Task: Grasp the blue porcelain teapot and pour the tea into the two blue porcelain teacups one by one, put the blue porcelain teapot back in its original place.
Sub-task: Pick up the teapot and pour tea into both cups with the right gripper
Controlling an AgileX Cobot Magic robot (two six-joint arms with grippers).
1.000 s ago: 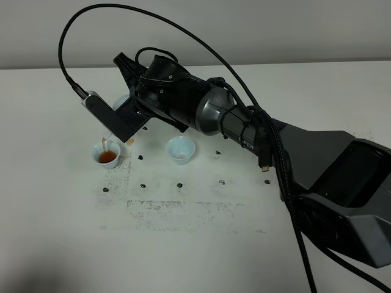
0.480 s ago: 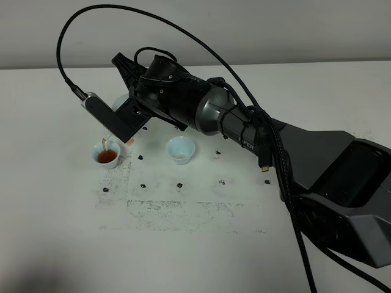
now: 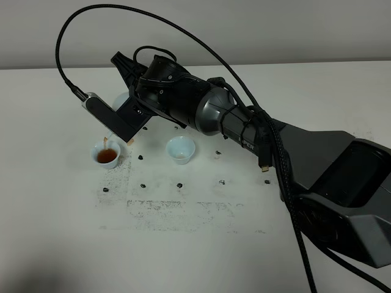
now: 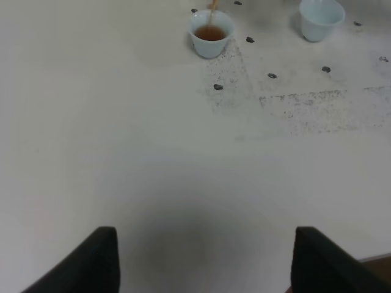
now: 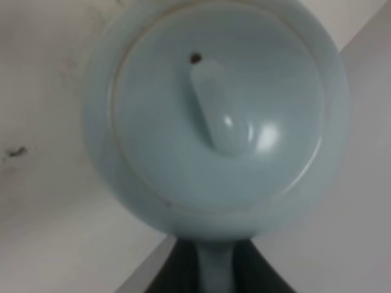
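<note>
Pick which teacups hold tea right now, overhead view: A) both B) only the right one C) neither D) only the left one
D: the left teacup holds reddish-brown tea; the right teacup shows only its pale inside and looks empty.

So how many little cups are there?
2. The tea-filled cup is on the left in the high view. The pale cup, with no tea showing, stands to its right. The black arm could hide more.
</note>
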